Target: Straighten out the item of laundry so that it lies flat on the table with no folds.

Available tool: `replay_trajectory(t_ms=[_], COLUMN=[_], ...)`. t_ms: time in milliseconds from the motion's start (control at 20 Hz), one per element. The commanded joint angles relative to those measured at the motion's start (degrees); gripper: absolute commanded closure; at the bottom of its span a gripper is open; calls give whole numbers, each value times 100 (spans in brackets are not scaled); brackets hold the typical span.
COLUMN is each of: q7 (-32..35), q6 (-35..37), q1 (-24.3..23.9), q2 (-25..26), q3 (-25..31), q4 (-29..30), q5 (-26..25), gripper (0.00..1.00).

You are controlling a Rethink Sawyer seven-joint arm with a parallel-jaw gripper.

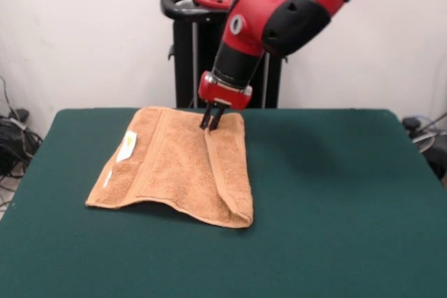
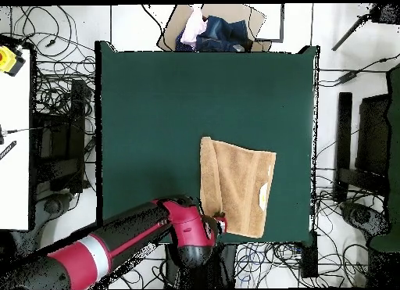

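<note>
Orange-tan towel [image 1: 178, 165] lies on green table [image 1: 335, 193] nr robot side, one long edge folded over. Gripper [image 1: 211, 119] down at fold's far end, fingers nearly closed, apparently pinching cloth. Best: grab top layer only, drag outward low & slow, flap opens w/o bunching.

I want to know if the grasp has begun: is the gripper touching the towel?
Touching. In the front view the gripper tips press into the towel at the folded flap's far end, no gap showing.

No text, brand or number can be read; the towel's [image 1: 178, 165] white tag [image 1: 127, 146] (at its 9 o'clock edge) shows nothing legible.
</note>
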Motion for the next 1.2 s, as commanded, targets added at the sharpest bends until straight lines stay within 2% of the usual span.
replay_trajectory(t_ms=[50, 250, 350, 650, 1100, 1200], q7=[-2038, -2797, -2963, -2448, -2716, -2668], q6=[-948, -1400, -1493, -1162, -952, -901], q1=[-122, -329, -472, -380, -400, -408], q2=[496, 495, 297, -230, -80, -107], q3=[915, 752, 825, 1171, 1220, 1250], q4=[210, 465, 597, 763, 660, 661], q5=[1122, 1402, 1171, 378, 743, 692], gripper=[100, 100, 100, 100, 100, 100])
